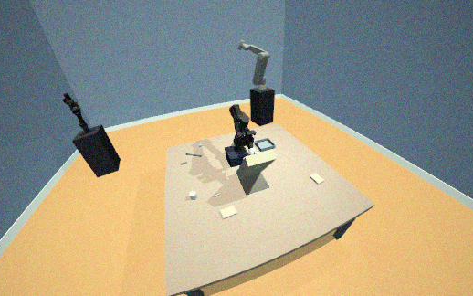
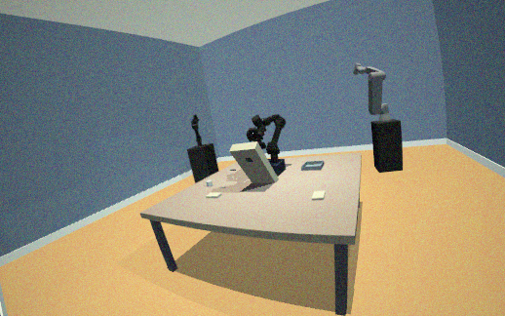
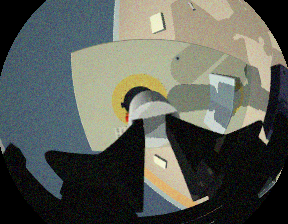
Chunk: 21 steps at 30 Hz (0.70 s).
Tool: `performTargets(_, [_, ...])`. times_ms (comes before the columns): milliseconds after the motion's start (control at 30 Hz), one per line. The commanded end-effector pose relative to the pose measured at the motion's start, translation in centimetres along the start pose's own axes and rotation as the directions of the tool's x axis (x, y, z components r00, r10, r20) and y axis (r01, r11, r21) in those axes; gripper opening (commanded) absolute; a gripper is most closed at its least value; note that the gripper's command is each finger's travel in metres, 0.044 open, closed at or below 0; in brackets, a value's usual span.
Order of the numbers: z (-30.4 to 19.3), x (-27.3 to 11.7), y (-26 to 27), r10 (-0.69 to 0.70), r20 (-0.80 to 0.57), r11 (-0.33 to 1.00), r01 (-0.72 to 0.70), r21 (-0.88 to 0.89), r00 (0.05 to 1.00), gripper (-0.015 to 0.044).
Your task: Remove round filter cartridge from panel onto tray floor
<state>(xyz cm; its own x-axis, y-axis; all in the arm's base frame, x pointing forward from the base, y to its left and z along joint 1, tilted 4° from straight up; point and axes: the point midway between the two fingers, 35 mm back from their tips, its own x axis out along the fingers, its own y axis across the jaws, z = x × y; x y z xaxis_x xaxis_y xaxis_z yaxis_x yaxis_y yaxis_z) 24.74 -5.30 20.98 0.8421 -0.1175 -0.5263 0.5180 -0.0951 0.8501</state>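
The round cartridge [image 3: 154, 109] is grey-white and stands out in front of the panel's dark round hole [image 3: 135, 94], which shows past its upper left edge. Whether its far end is wholly clear of the hole is hard to tell. My gripper [image 3: 153, 120] is shut on the cartridge, a black finger on each side; the slots are hidden. The cream service panel [image 1: 260, 158] [image 2: 255, 165] [image 3: 97, 95] leans on the table, with a yellow ring [image 3: 119, 91] round its hole. The tray [image 1: 258, 147] [image 2: 312, 169] lies on the table beside the arm's base, away from the gripper.
A pale bluish plate [image 3: 222, 102] stands near the panel face, right of the cartridge in the wrist view. The arm's dark base [image 1: 235, 156] is close behind the panel. Pale pads [image 1: 228, 212] [image 1: 317, 178] and a white cup [image 1: 193, 195] lie farther off.
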Motion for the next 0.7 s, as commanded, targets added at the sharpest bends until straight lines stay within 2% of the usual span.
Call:
performTargets(0, [-0.1, 0.0, -1.0, 0.008, -0.003, 1.000, -0.008, -0.004, 1.000, 0.0000])
performTargets(567, [-0.3, 0.9, -6.8, 0.006, -0.003, 1.000, -0.006, -0.004, 1.000, 0.0000])
performTargets(667, [-0.2, 0.8, -6.4, -0.009, 0.000, 1.000, 0.009, 0.001, 1.000, 0.0079])
